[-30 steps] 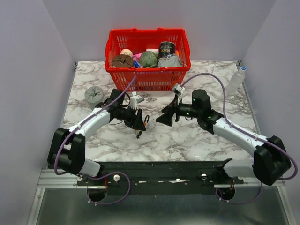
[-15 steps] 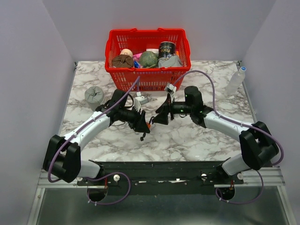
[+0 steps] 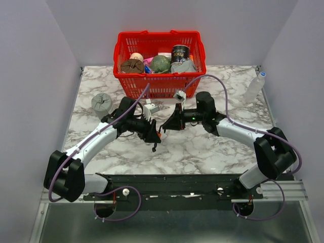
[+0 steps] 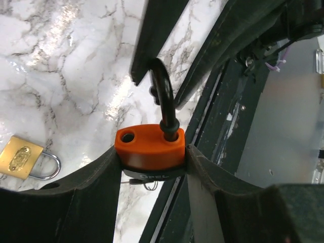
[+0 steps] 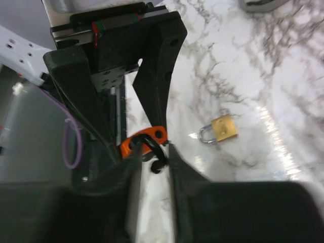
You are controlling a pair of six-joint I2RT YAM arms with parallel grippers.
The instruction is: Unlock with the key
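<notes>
Right arm has swung in leftward since a second ago, and the right pincer [image 3: 165, 126] now sits right against the left pincer [image 3: 154, 133] over the marble tabletop [image 3: 202, 149], with its jaws much narrower than they were; the left arm has shifted too. Top view: a small dark bit dangles just under the left pincer, which I take for the key [image 3: 154, 147]; it is too small to say whether it sits in the keyway. Left wrist view: the left pincer is clamped on the sides of the orange padlock [image 4: 149, 148], held off the tabletop with the shackle [image 4: 165, 98] pointing up toward the right pincer. One hole [image 4: 126, 135] in the orange top is empty, so the shackle looks already released. A sliver of metal peeks out under the body. The brass padlock [image 4: 21, 158] lies apart on the marble. Right wrist view: the right fingers [image 5: 178, 169] flank the shackle closely, but I cannot tell if they have actually bitten on it. Judgement: unlocking is near done, and the step in hand is taking the shackle. Next, firm up that grip and draw the shackle straight out along its leg, with the left pincer holding the body steady.
</notes>
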